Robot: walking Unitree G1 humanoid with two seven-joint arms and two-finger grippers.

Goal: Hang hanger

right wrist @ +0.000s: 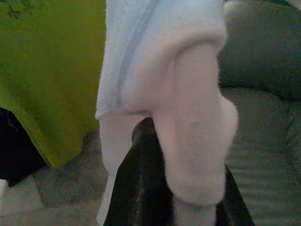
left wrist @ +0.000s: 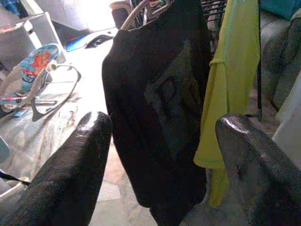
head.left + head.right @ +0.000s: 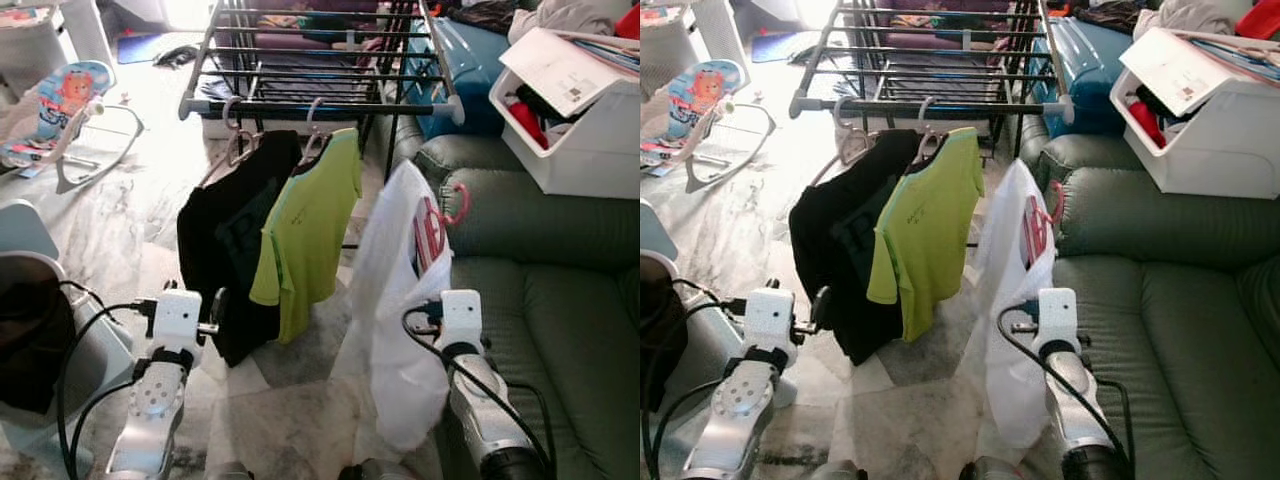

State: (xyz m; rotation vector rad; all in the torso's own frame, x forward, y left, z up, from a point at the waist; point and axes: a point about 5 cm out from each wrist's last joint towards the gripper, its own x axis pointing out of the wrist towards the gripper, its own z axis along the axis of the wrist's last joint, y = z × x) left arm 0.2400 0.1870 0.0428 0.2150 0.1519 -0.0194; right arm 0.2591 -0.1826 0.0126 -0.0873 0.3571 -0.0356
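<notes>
white shirt on its hanger held below the rail, not yet hooked

at nine o'clock in the head view i see a baby bouncer [image 3: 70,105] on the marble floor [image 3: 120,230], well clear of the work. my left gripper [image 2: 162,155] sits low at about seven o'clock, its fingers [image 2: 70,169] spread wide with nothing between them, pointed at the black shirt [image 3: 235,250]. that shirt and the lime green shirt [image 3: 310,230] beside it already hang from the front rail of the drying rack [image 3: 320,107] at twelve o'clock.

moving right, the white shirt [image 3: 400,300] hangs in the air just beside the green one, at about six o'clock from the rail's right end and well below it. the pink hook of its hanger [image 3: 458,205] pokes out at the top, free of the rail. my right gripper [image 1: 155,179] is under it at five o'clock; the wrist view has white cloth bunched over and around the dark fingers, so i judge they are closed on the garment, though the exact pinch is hidden.

the load looks light and limp. the cloth may slide or swing, and only the hanger is stiff, so i would rather control it near the hanger's neck. the hook must rise over the rail's free stretch.

a green sofa [image 3: 560,330] and white bin [image 3: 590,130] fill three o'clock.
</notes>
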